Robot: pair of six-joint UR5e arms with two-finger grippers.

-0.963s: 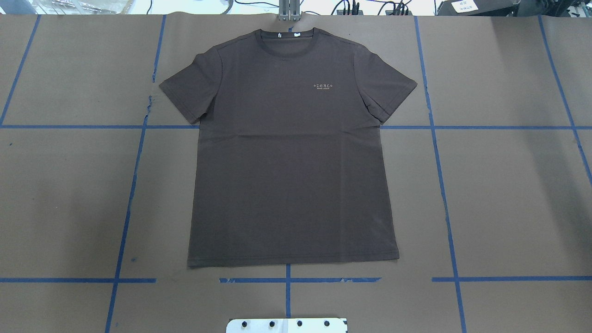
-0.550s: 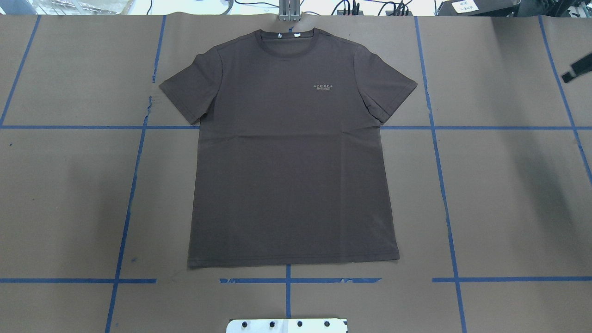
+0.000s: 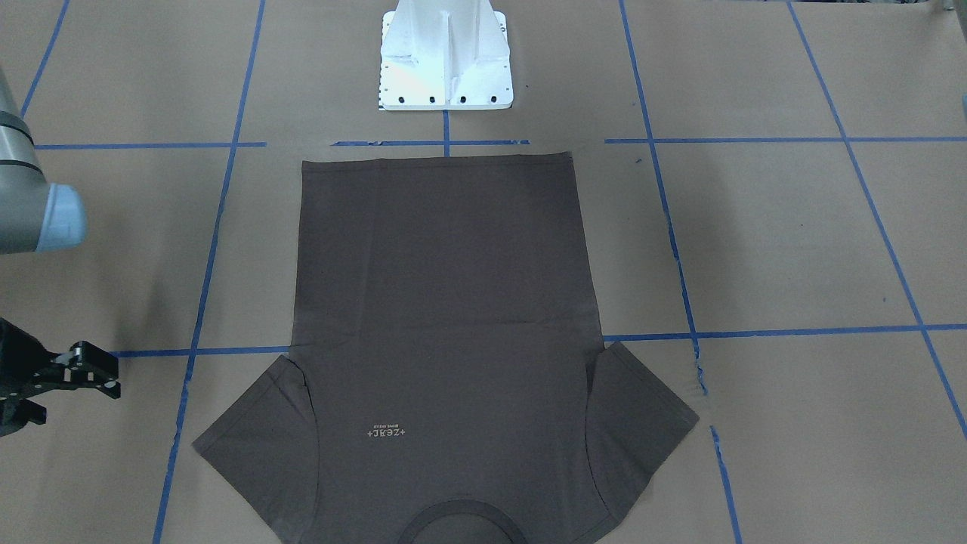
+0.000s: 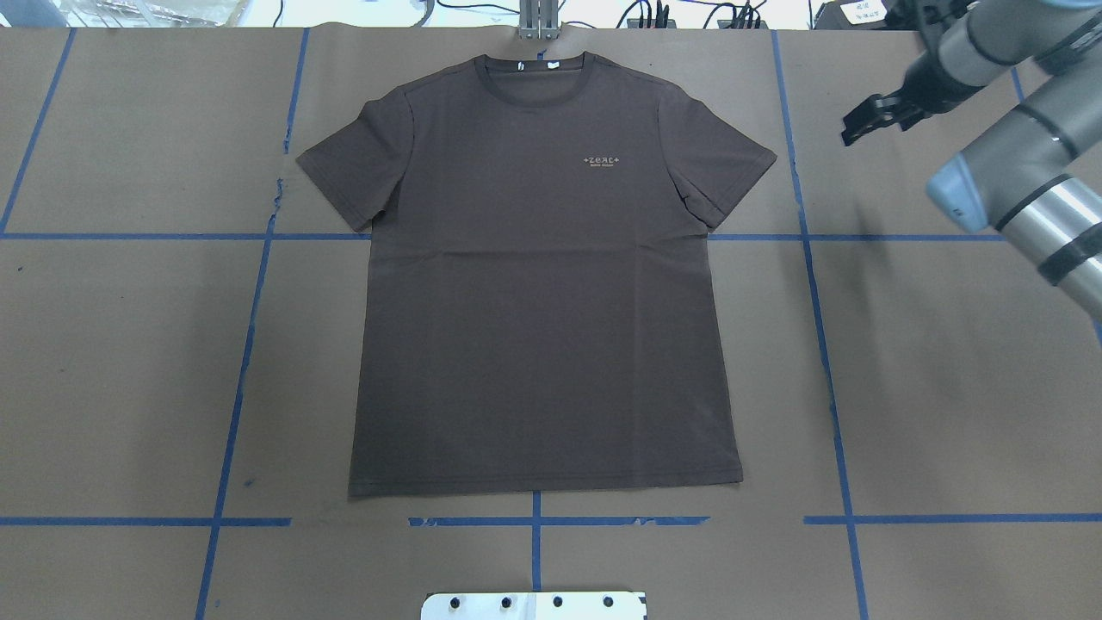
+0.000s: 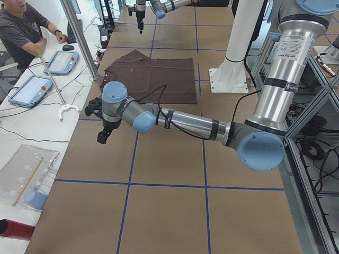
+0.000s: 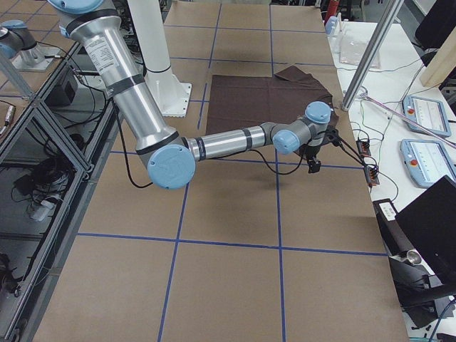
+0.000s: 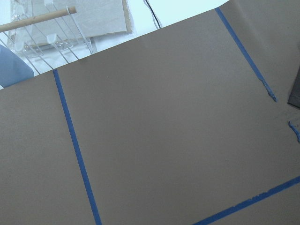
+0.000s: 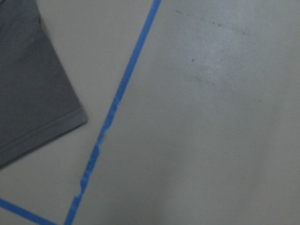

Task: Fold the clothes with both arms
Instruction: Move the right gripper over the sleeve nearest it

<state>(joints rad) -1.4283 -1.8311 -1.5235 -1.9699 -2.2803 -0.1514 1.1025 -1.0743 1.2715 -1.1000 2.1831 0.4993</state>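
Dark brown-grey T-shirt (image 4: pixel 542 284) spread flat and front-up on the brown-papered surface (image 4: pixel 947 387), between the two sets of jaws and touching neither. Ribbed collar (image 4: pixel 534 86) at the end far from the white pedestal (image 3: pixel 446 53), hem just short of it, pale chest lettering (image 4: pixel 603 161) on the half nearer the right jaws. Right arm (image 4: pixel 1007 164) in from the robot's right; right jaws apart as far as can be seen, holding nothing, above bare paper beside the nearer sleeve (image 4: pixel 732 164), with a blue tape line (image 4: pixel 796 189) between jaws and sleeve hem. Left arm (image 5: pixel 185 120) stretched low over bare paper, left jaws pointing down, apart from the other sleeve (image 4: pixel 344 172); apart or together, cannot tell, being seen only from the side camera. In the right wrist view, sleeve corner at the left, tape line just beside it.
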